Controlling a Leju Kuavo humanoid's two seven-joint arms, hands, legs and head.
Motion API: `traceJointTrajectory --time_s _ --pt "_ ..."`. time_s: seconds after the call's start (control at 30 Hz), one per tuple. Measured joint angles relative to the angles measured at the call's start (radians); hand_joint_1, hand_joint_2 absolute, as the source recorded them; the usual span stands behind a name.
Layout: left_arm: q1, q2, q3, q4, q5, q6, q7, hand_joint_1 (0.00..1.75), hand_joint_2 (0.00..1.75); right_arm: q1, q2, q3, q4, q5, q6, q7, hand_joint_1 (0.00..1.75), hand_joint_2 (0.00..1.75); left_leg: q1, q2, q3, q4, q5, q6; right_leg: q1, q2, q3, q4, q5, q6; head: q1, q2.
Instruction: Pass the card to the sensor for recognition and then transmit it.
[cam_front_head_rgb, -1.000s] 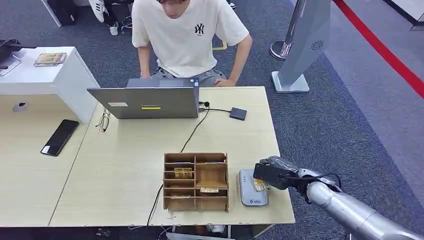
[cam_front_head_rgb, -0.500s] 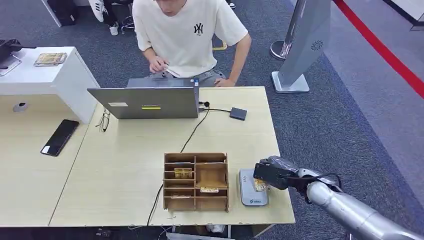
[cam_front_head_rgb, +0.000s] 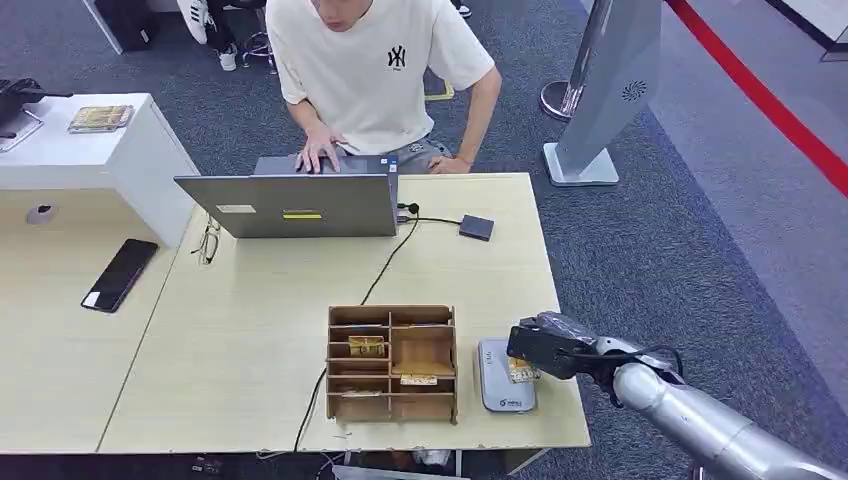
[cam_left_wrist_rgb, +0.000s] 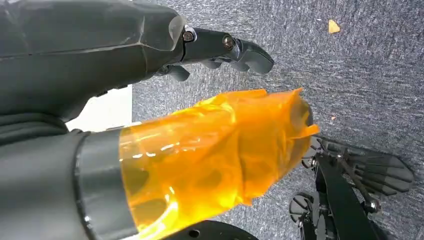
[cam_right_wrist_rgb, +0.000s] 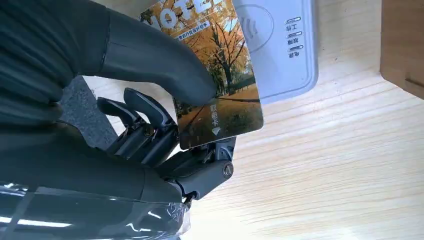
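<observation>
Fingers (cam_right_wrist_rgb: 150, 112) and the thick thumb of the right hand (cam_right_wrist_rgb: 165, 107) pinch the card (cam_right_wrist_rgb: 220, 95) flat between them, its free end lying over the grey sensor (cam_right_wrist_rgb: 295, 45) at the near right corner of the table (cam_right_wrist_rgb: 325, 170); whether card and sensor face touch cannot be told; in the head view the right hand (cam_front_head_rgb: 545, 350) sits over the sensor (cam_front_head_rgb: 500, 385), just beside the wooden organizer (cam_front_head_rgb: 392, 362); left hand (cam_left_wrist_rgb: 220, 47) hangs over carpet, fingers nearly straight, holding nothing, orange film wrapped around its thumb; risks, as judged: only part of the card overlaps the reader face, so a read could fail if the contactless mark is not covered; the pinch sits on one end, so the card could pivot or slip when lifted for handing on; the sensor lies close to the table edge and a downward press might nudge it; writing: card shows an autumn-tree photo, large letters partly hidden, reading something like "OTE", and small Chinese text near one edge, unclear; sensor carries a wave symbol and small indicator labels, too small to read; the person (cam_front_head_rgb: 375, 70) at the laptop (cam_front_head_rgb: 290, 205) wears a shirt marked "NY".
</observation>
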Motion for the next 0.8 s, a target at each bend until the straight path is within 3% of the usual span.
traceJointTrajectory --time_s 0.8 --pt "0.000 0.000 0.000 0.000 0.000 0.000 0.000 0.00 0.00 -0.001 0.000 0.000 0.004 0.000 0.000 -0.001 1.75 1.75 0.000 0.000 0.000 0.000 0.000 0.000 0.000 0.000 0.000 0.000 0.000 0.000 0.000 0.000"
